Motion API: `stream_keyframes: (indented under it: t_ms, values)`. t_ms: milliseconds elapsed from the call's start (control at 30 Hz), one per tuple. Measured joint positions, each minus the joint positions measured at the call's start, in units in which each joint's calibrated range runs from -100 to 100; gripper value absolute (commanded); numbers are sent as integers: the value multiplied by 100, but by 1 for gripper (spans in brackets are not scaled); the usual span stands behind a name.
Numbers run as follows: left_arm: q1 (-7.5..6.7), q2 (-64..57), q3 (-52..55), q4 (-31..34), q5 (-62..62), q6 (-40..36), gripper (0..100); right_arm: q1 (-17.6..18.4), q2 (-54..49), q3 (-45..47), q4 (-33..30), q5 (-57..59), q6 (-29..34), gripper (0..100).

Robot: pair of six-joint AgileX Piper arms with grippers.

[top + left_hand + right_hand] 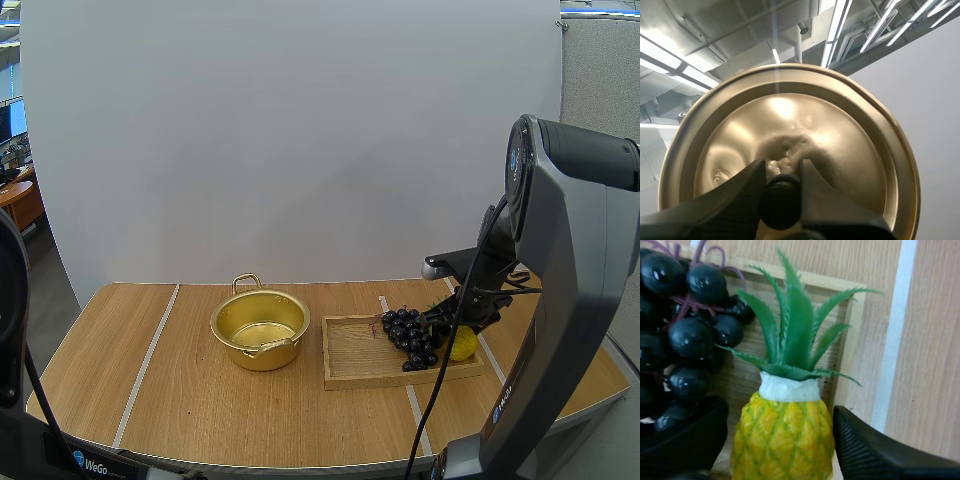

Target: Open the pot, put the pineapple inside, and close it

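The gold pot (260, 328) stands open and empty at the table's middle. Its gold lid (805, 115) is lifted off, and my left gripper (782, 175) is shut on the lid's black knob (782, 200). The yellow pineapple (785, 435) with green leaves rests at the right end of the wooden tray (355, 372). In the high view the pineapple (463, 343) pokes out just below my right gripper (455, 322). My right gripper (782, 440) has a finger on each side of the fruit's body.
A bunch of dark grapes (410, 335) lies on the tray right beside the pineapple, and the grapes (685, 335) touch one finger's side. White tape lines (145, 365) cross the wooden table. The right arm's big base (560, 300) stands at the front right.
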Motion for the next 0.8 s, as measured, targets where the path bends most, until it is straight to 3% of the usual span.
stream_keyframes:
  t_ms: [367, 400, 433, 500, 533, 567, 800]
  values:
    - [0, 0, 0, 0, 0, 0, 0, 0, 40, 0, -5, -119, 8, 100]
    - [0, 0, 0, 0, 0, 0, 0, 0, 40, 0, -5, -119, 18, 84]
    - [0, 0, 0, 0, 0, 0, 0, 0, 40, 0, -5, -119, 18, 51]
    - [0, 0, 0, 0, 0, 0, 0, 0, 40, 0, -5, -119, 25, 40]
    - [0, 0, 0, 0, 0, 0, 0, 0, 40, 0, -5, -119, 37, 13]
    - [0, 0, 0, 0, 0, 0, 0, 0, 40, 0, -5, -119, 37, 0]
    - [0, 0, 0, 0, 0, 0, 0, 0, 40, 0, -5, -83, 37, 0]
